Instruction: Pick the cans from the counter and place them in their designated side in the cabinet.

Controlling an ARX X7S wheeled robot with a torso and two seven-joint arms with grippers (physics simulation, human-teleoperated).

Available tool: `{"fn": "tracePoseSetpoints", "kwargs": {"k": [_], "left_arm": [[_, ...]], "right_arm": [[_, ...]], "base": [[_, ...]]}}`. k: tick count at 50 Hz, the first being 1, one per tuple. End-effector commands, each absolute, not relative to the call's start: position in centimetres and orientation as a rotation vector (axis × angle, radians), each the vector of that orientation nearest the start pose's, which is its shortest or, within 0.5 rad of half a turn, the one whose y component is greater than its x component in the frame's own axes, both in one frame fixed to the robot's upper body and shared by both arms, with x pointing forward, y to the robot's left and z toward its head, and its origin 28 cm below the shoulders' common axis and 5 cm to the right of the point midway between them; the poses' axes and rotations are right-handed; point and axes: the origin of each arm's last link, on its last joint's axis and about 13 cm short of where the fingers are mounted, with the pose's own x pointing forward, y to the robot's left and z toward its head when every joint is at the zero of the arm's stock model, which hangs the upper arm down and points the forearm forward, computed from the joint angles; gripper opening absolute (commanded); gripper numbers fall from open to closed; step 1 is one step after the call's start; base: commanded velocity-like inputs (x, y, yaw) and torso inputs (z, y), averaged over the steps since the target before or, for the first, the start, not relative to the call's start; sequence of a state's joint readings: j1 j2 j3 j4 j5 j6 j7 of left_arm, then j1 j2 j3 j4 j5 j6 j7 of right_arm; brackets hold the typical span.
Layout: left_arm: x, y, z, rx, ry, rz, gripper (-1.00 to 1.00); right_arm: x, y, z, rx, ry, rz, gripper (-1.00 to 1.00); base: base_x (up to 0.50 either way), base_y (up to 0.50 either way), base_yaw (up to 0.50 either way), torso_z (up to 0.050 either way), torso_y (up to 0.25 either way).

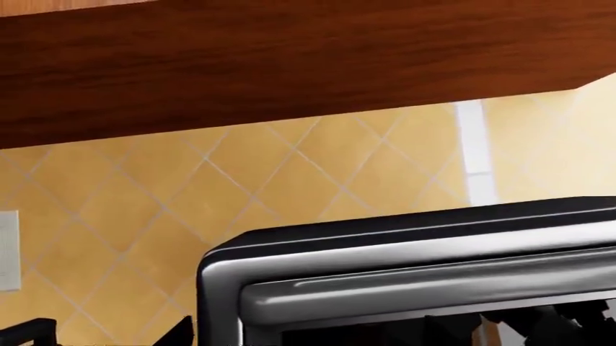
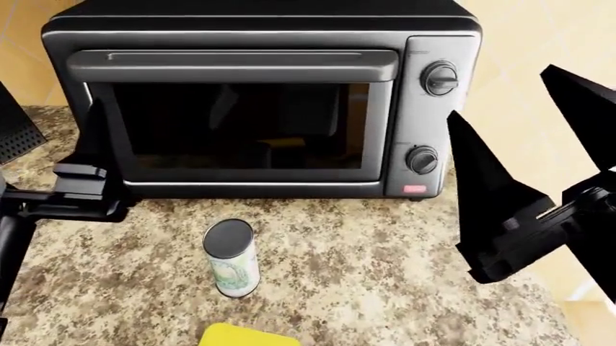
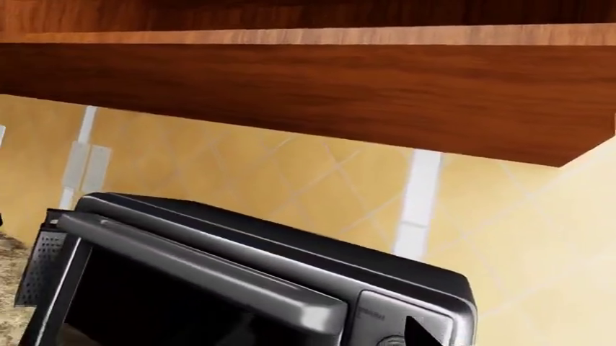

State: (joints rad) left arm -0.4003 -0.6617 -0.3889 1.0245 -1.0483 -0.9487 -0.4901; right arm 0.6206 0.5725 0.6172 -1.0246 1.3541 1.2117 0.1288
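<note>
While both my grippers hang released, the slim can (image 2: 231, 258) looks light, rigid, slippery; I'd grip its label mid-height.

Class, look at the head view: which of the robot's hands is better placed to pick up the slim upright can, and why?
Probably the left hand: it hangs nearer the slim can. The right hand, fingers spread open, sits farther off by the counter edge.

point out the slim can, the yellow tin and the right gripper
slim can (image 2: 231, 258), head view, on its label side.
yellow tin (image 2: 245, 336), head view, on its lid, partly cut by the frame edge.
right gripper (image 2: 539, 137), head view, gap midway between the two open fingertips.
</note>
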Motion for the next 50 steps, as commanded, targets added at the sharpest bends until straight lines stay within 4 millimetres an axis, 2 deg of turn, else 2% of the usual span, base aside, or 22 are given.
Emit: {"fn": "tracePoseSetpoints", "kwargs": {"k": [1, 7, 15, 27, 41, 50], "left_arm": [[16.0, 27.5, 24.8, 0.105, -0.426, -0.003, 1.0], [16.0, 27.5, 24.7, 0.111, -0.414, -0.013, 1.0], [16.1, 27.3, 24.3, 0.119, -0.399, -0.024, 1.0], [16.2, 27.3, 23.8, 0.116, -0.39, -0.023, 1.0], [16.2, 27.3, 23.7, 0.117, -0.388, -0.022, 1.0], [16.3, 27.2, 23.7, 0.117, -0.387, -0.021, 1.0]], "right_arm": [[13.8, -16.5, 27.0, -0.187, -0.395, 0.636, 1.0], [13.2, -16.4, 26.6, -0.233, -0.313, 0.778, 1.0], [13.1, -14.9, 26.4, -0.274, -0.242, 0.97, 1.0], [13.6, -12.4, 26.5, -0.254, -0.148, 1.153, 1.0], [14.4, -11.2, 26.0, -0.277, -0.044, 1.237, 1.0], [14.1, -10.9, 26.0, -0.309, 0.001, 1.262, 1.0]], "base": [[0.0, 0.0, 0.0, 0.0, 0.0], [0.0, 0.0, 0.0, 0.0, 0.0], [0.0, 0.0, 0.0, 0.0, 0.0], [0.0, 0.0, 0.0, 0.0, 0.0], [0.0, 0.0, 0.0, 0.0, 0.0], [0.0, 0.0, 0.0, 0.0, 0.0]]}}
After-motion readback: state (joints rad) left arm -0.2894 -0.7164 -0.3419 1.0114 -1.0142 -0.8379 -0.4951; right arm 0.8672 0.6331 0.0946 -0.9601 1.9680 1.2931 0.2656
